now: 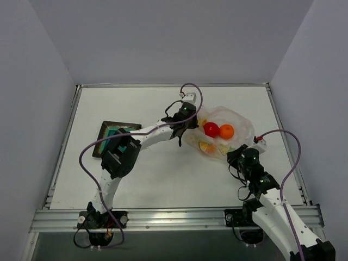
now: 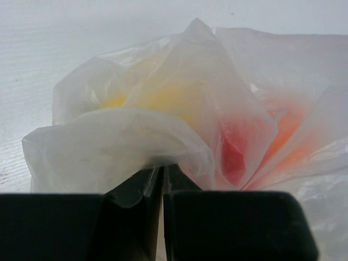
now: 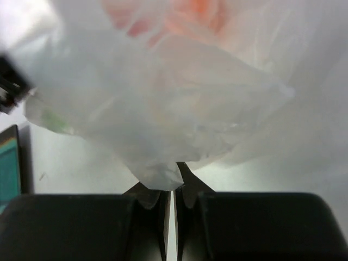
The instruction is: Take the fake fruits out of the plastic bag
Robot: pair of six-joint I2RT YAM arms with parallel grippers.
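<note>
The transparent plastic bag [image 1: 231, 122] lies right of the table's centre, with a red fruit [image 1: 211, 129], an orange fruit [image 1: 227, 131] and smaller yellow and pale pieces [image 1: 208, 147] inside. My left gripper [image 1: 187, 126] is shut on the bag's left edge; in the left wrist view [image 2: 163, 168] the film bunches over the fingertips, with yellow [image 2: 163, 98] and red [image 2: 234, 152] showing through. My right gripper [image 1: 237, 155] is shut on the bag's near edge; the right wrist view [image 3: 173, 182] shows film pinched between the tips.
A dark square plate with a teal centre [image 1: 111, 137] lies at the left, partly under my left arm. Metal rails run along the table's edges [image 1: 163, 215]. The plate's teal edge also shows in the right wrist view [image 3: 8, 163].
</note>
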